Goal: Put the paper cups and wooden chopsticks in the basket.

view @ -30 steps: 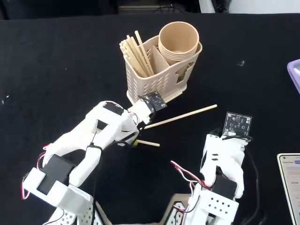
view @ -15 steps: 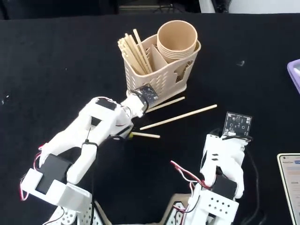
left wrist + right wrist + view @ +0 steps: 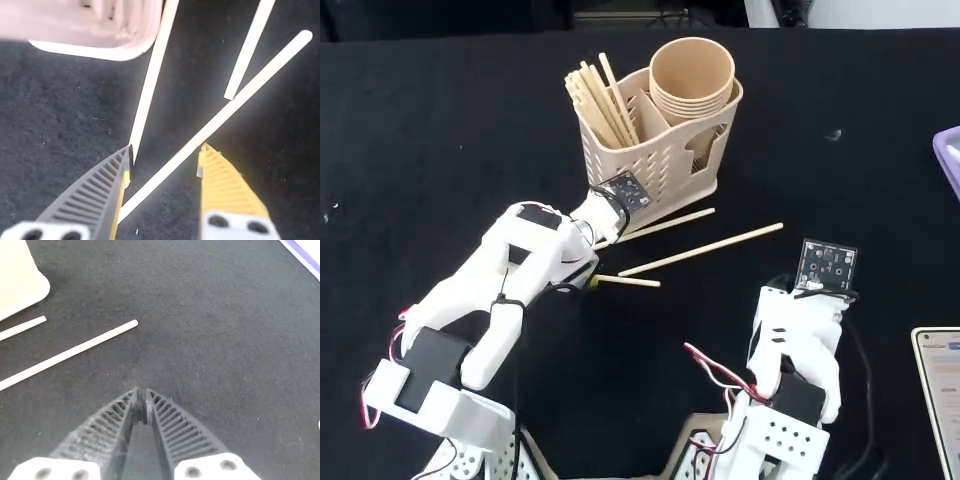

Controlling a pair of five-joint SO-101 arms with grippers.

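A beige basket [image 3: 660,160] stands at the back with a stack of paper cups [image 3: 691,75] in one compartment and several wooden chopsticks [image 3: 600,95] in the other. Three loose chopsticks lie in front of it: one by the basket's foot [image 3: 660,226], a long one [image 3: 705,249] and another partly hidden under my left gripper. My left gripper [image 3: 165,150] is open low over the table, with a chopstick [image 3: 220,115] lying between its fingers and another chopstick [image 3: 150,80] ending at the grey fingertip [image 3: 122,160]. My right gripper [image 3: 141,395] is shut on nothing, back from the long chopstick [image 3: 70,355].
The basket's base [image 3: 95,35] is close ahead of my left gripper. A purple tray edge [image 3: 948,150] and a phone [image 3: 938,390] sit at the table's right side. Bare black cloth lies left of the basket and ahead of my right arm [image 3: 800,340].
My left arm has moved forward towards the basket, and the basket has shifted slightly back and left. A chopstick now shows by the basket's foot. The right arm has not moved.
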